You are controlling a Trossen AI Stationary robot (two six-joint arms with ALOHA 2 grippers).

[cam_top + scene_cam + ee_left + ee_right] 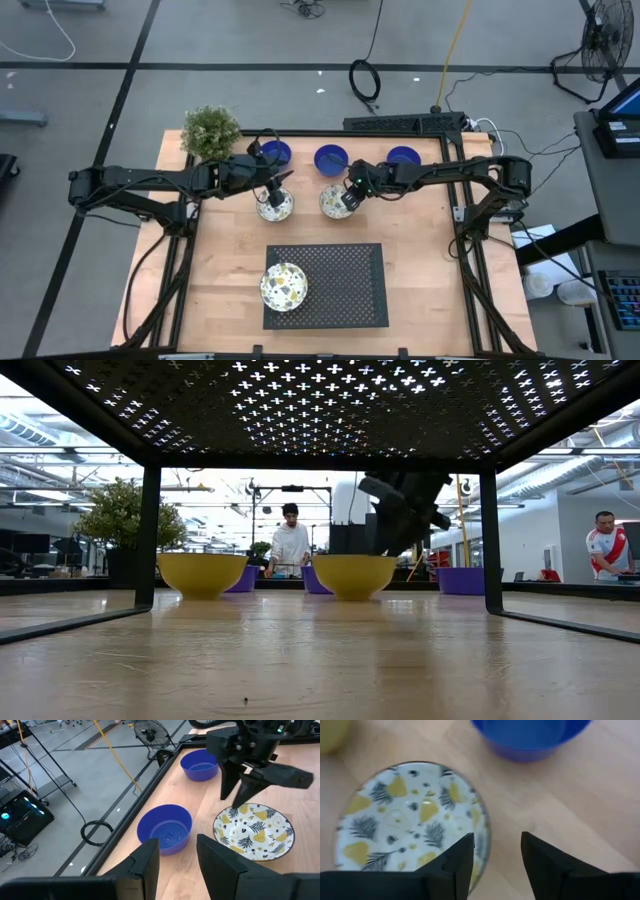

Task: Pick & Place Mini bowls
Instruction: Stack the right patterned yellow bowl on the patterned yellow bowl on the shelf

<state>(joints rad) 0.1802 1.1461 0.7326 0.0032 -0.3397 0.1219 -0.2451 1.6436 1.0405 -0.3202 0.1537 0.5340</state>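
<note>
My right claw (492, 857) hangs released, its two fingers straddling the rim of a white speckled bowl (335, 202) that stands on the table in front of the middle blue bowl (331, 158), with nothing grasped yet. I judge the step is the pick: next I must lower and close on this rim. The bowl looks glossy white with yellow pears and dark leaves; my left claw (177, 857) waits apart near the other speckled bowl (275, 207).

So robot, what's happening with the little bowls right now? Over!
Right gripper open over rim of middle patterned bowl. Left gripper open over left patterned bowl. Third patterned bowl on black rack. Nothing in the way.
</note>
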